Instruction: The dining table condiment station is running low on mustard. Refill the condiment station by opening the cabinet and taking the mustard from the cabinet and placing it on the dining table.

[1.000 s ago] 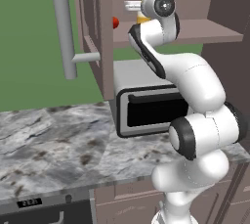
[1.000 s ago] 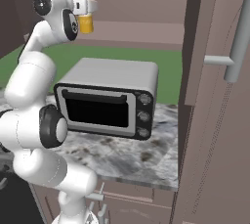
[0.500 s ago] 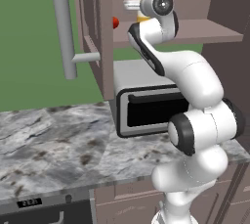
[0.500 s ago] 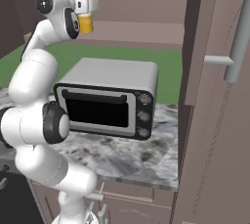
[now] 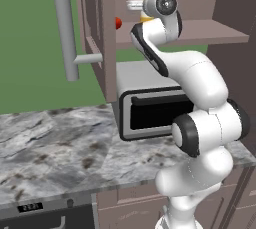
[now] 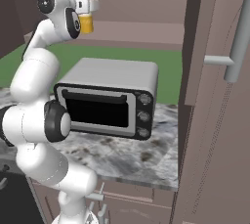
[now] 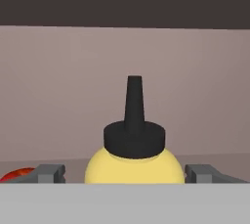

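Between fingers — mustard, gaps each side, cabinet behind

text: none legible | small display below counter (digits too blurred)

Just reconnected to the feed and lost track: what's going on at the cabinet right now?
The cabinet is open and the arm is reaching up to its inner shelf. The gripper is at the mustard, one finger on each side of the bottle, but whether they grip it cannot be told. A small red ball sits on the shelf, above the toaster oven.
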Controlling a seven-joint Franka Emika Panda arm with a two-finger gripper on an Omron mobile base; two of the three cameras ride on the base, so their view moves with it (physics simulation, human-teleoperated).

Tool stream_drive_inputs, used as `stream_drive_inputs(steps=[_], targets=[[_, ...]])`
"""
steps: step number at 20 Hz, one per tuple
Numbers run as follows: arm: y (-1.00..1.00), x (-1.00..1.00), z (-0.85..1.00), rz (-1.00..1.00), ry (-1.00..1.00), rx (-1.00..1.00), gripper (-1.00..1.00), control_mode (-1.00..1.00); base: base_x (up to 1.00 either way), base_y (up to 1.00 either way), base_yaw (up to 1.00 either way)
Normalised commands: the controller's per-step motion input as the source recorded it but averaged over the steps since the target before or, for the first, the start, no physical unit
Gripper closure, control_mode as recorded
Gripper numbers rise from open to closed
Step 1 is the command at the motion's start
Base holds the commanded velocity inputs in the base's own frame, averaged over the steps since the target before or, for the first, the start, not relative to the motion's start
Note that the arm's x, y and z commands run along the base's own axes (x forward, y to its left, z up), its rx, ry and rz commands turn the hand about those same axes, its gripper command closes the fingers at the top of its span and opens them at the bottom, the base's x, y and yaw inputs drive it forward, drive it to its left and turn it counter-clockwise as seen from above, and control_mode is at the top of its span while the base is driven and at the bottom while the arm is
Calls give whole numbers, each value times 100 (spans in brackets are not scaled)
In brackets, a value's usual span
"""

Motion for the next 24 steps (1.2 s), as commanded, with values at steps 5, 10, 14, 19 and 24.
stream_drive_inputs(steps=[5, 10, 14, 19, 24], targets=[[0, 9, -3, 0, 3, 0, 100, -100, 0, 0, 0], [0, 9, -1, 0, 1, 0, 100, -100, 0, 0, 0], [0, 7, 0, 0, 2, 0, 100, -100, 0, 0, 0], [0, 0, 0, 0, 1, 0, 100, -100, 0, 0, 0], [0, 3, -3, 0, 0, 0, 100, -100, 0, 0, 0]])
